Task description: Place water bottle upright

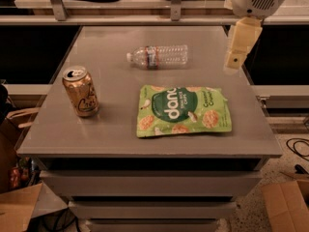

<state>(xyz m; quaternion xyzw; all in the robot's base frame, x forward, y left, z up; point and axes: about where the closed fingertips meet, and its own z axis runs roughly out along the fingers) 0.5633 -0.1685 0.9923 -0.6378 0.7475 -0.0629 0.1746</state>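
The water bottle (158, 56) is clear and ribbed, with a white cap and a red-and-white label band. It lies on its side at the back middle of the grey table (96, 139), cap pointing left. My gripper (235, 59) hangs from the white arm at the upper right, above the table's right edge. It is to the right of the bottle, apart from it, and holds nothing that I can see.
A gold drink can (80, 91) stands upright at the left front. A green chips bag (182, 110) lies flat in front of the bottle. A railing and shelf run behind the table. Cardboard boxes (287, 204) sit on the floor at both lower corners.
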